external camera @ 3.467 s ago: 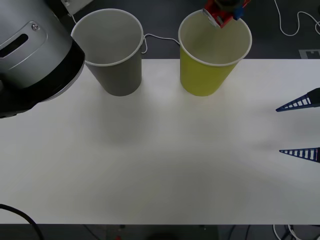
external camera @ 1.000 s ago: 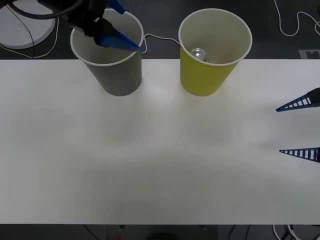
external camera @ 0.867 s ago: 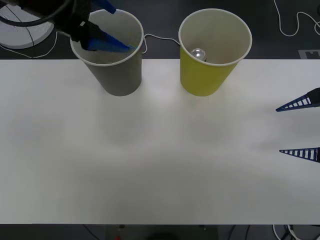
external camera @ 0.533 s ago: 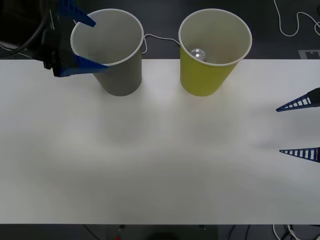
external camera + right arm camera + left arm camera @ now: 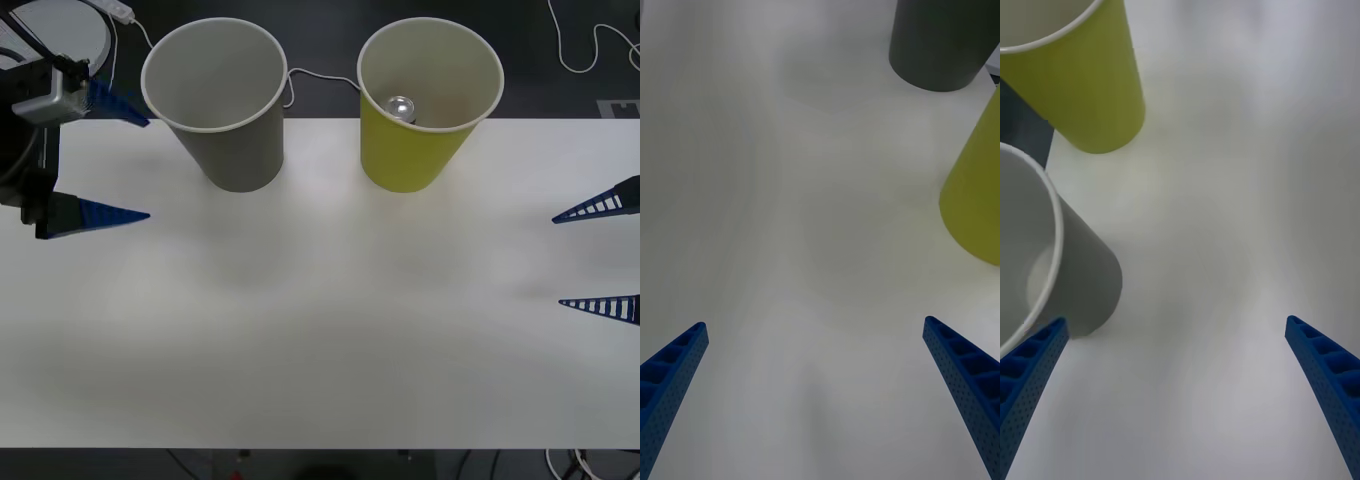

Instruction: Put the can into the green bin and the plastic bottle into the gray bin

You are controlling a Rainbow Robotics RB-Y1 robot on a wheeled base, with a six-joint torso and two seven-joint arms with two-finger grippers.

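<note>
can (image 5: 399,107) inside green bin (image 5: 415,150), left gripper (image 5: 140,165) spread wide beside gray bin (image 5: 235,150)

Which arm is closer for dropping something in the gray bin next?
Left. The left gripper hovers open right beside the gray bin. The right gripper, also open, is at the far right of the table, beyond the green bin.

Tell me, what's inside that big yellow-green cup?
A small drink can lies low inside the large yellow-green paper-cup-shaped bin; its shiny silver end faces up. The near wall covers the rest of the can and the bin's floor.
</note>
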